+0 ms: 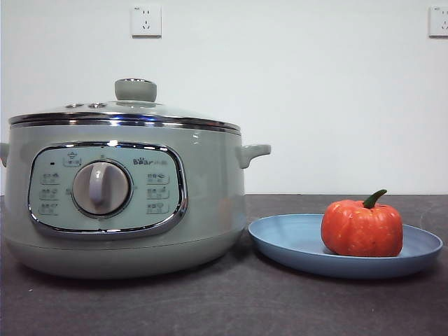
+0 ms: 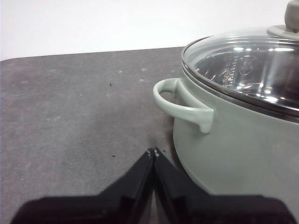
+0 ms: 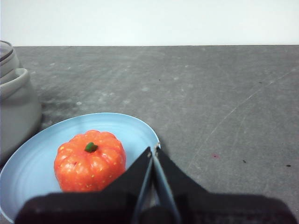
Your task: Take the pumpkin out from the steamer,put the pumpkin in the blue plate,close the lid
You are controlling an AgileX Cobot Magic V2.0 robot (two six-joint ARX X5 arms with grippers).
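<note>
Pumpkin (image 1: pixel 362 228) sits on plate (image 1: pixel 294 241), lid (image 1: pixel 126 112) closes steamer (image 1: pixel 126 203), both my grippers (image 2: pixel 153 151) (image 3: pixel 153 150) pinched together, empty; task looks done, nothing next.

Dark grey speckled worktop (image 1: pixel 210 308), steamer (image 1: pixel 126 203) standing at 9 o'clock, blue plate (image 1: pixel 294 241) just beside it at 3 o'clock

Pumpkin (image 3: pixel 89 161) sits upright on blue plate (image 3: pixel 37 154).
</note>
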